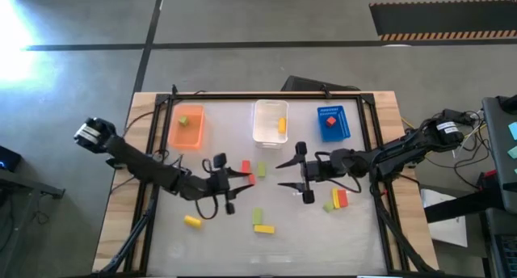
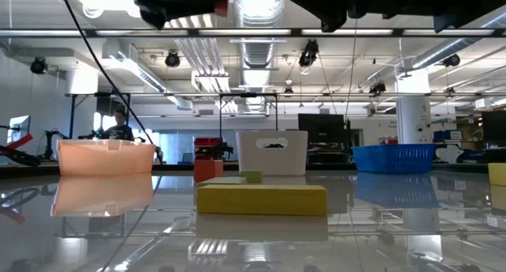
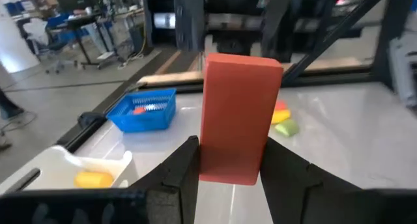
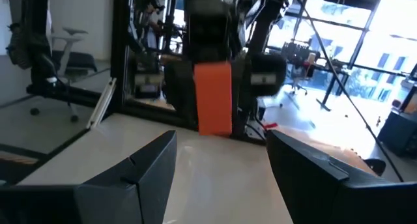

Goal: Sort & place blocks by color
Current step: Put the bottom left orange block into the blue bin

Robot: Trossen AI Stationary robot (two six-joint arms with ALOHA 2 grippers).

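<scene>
Right now, nearest your front edge of the worktop, you have loose blocks: a yellow block to the left, and a green block just behind another yellow block near the middle. Toward the right, a small cluster of a yellow, a green and a red block lies side by side.

Further in, your two arms face each other across the middle. Your left end effector is clamped on a red block, held upright between its fingers above the surface. Another red block and a green block lie just beyond it. Your right end effector points at the left one with its fingers spread wide and nothing between them.

At the far side, three bins stand in a row. The orange bin on the left holds a green block. The white bin in the middle holds a yellow block. The blue bin on the right holds a red block.
</scene>
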